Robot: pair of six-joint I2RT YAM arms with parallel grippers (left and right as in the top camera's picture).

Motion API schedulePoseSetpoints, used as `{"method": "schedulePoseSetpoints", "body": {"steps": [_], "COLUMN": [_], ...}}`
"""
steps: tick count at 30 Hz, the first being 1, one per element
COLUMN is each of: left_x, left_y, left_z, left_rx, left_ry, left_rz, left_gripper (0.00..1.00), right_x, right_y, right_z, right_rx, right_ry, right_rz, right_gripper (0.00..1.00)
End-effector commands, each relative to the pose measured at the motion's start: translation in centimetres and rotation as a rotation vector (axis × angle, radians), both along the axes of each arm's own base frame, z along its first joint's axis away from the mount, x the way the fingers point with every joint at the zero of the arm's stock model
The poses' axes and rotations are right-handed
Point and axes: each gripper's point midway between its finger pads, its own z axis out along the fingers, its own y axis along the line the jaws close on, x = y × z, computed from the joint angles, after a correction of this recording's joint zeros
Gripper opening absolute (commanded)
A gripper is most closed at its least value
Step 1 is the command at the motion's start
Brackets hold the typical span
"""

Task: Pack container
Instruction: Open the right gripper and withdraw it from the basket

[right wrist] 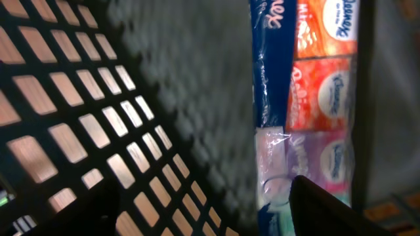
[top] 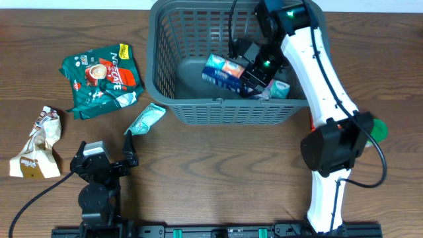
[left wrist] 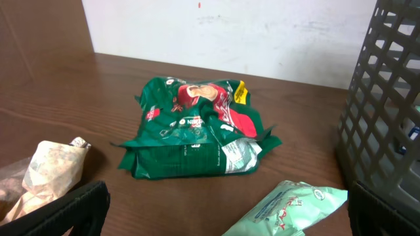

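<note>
Three soft packets lie on the brown wooden table (top: 218, 165) to the left of the basket (top: 231, 112), and at least one more to its right. The basket is dark grey plastic, rectangular, with slotted lattice walls, a thick rim and a solid, finely grained bottom; it stands at the far middle of the table. Just beside its front left corner lies a pale green, flat, crinkled packet (top: 145, 119). Further left of the basket is a shiny green coffee packet (top: 102, 76) with red print, puffed and wrinkled. Well apart from the basket, near the left edge, is a crumpled beige packet (top: 39, 142).

Inside the basket, a tissue pack (top: 221, 69) in clear glossy film, blue, orange and pink, rests on the bottom.

The right arm, white with black joints, reaches over the basket's front right side and bends down into it. The right gripper (right wrist: 203, 206) has its fingers spread, well above the tissue pack and not pinching it. The left gripper (top: 106, 153) is raised, in front of the basket and to its left, fingers also spread wide and empty.

Bare wood lies in front of the basket.
</note>
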Motion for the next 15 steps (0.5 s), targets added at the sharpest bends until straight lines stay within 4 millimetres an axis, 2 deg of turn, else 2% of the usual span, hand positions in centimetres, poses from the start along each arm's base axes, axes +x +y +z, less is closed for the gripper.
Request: {"method": "schedulePoseSetpoints", "body": {"steps": [1, 4, 5, 6, 7, 10, 12, 15], "left_x": [-0.1, -0.1, -0.1, -0.1, -0.1, -0.1, -0.1, -0.1], "left_y": [0.3, 0.3, 0.3, 0.3, 0.3, 0.3, 0.3, 0.3], "left_z": [-1.6, -1.6, -1.6, -1.6, -1.6, -1.6, -1.6, -1.6], "left_rx": [0.003, 0.003, 0.003, 0.003, 0.003, 0.003, 0.003, 0.003], "left_ry": [0.048, 0.048, 0.048, 0.048, 0.048, 0.048, 0.048, 0.048], "left_rz": [0.017, 0.017, 0.017, 0.017, 0.017, 0.017, 0.017, 0.017], "left_gripper": [0.99, 0.99, 0.99, 0.99, 0.99, 0.99, 0.99, 0.99], "right_x": [0.3, 2.1, 2.6, 3.1, 3.3, 2.7, 1.5, -0.7], "right_y": [0.4, -1.5, -2.5, -3.9, -5.2, -10.2, -13.2, -17.9], "right_z": [6.1, 10.8, 12.5, 14.6, 16.5, 22.2, 24.8, 26.9], "right_rx": [0.052, 0.018, 0.0, -0.016, -0.027, -0.045, -0.038, -0.03], "right_ry": [-0.164, -0.335, -0.398, -0.472, -0.536, -0.715, -0.787, -0.83], "right_rz": [-0.068, -0.261, -0.346, -0.444, -0.529, -0.795, -0.935, -1.141], "right_gripper": [0.68, 0.76, 0.81, 0.92, 0.99, 0.99, 0.99, 0.99]}}
